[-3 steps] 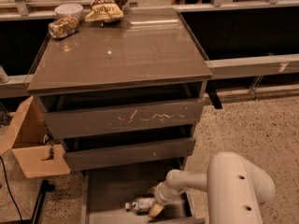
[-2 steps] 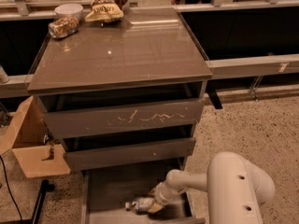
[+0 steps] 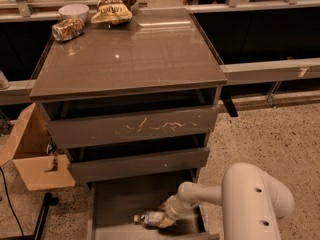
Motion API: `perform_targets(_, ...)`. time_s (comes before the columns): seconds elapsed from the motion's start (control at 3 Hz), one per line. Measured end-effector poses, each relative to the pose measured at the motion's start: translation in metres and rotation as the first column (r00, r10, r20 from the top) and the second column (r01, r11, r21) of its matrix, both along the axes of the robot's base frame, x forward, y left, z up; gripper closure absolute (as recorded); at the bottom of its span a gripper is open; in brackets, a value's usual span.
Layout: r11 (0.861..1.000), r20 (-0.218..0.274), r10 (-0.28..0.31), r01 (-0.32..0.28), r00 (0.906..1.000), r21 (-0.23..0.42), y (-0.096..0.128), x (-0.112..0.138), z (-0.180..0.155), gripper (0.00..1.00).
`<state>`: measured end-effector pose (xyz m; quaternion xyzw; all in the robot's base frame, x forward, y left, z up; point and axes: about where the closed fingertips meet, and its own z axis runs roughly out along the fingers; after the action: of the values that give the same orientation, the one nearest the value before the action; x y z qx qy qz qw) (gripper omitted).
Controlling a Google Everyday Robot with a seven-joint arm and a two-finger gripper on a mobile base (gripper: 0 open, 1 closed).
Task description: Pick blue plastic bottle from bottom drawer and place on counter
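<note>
The blue plastic bottle (image 3: 150, 218) lies on its side in the open bottom drawer (image 3: 120, 199), near the drawer's front, with its white cap pointing left. My gripper (image 3: 168, 215) reaches down into the drawer from the right and sits at the bottle's right end, touching or overlapping it. The white arm (image 3: 250, 196) fills the lower right of the camera view. The counter (image 3: 150, 59) is the glossy grey-brown top of the cabinet, well above the drawer.
On the counter's far left corner are a shiny can (image 3: 67, 29), a white bowl (image 3: 73, 11) and a snack bag (image 3: 112, 6). The scratched top drawer (image 3: 135, 126) and the middle drawer (image 3: 140, 164) overhang the bottom one. A cardboard box (image 3: 35, 159) stands at the left.
</note>
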<state>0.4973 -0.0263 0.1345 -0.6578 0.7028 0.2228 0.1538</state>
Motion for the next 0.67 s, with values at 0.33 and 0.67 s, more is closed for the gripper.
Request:
perform_targets(0.33,1.000,0.000,0.000,0.000,1.0000,0.000,0.000,0.000,0.000,1.00)
perform_targets(0.67,1.000,-0.001,-0.005,0.005,1.0000,0.024,-0.010,-0.006,0.016,1.00)
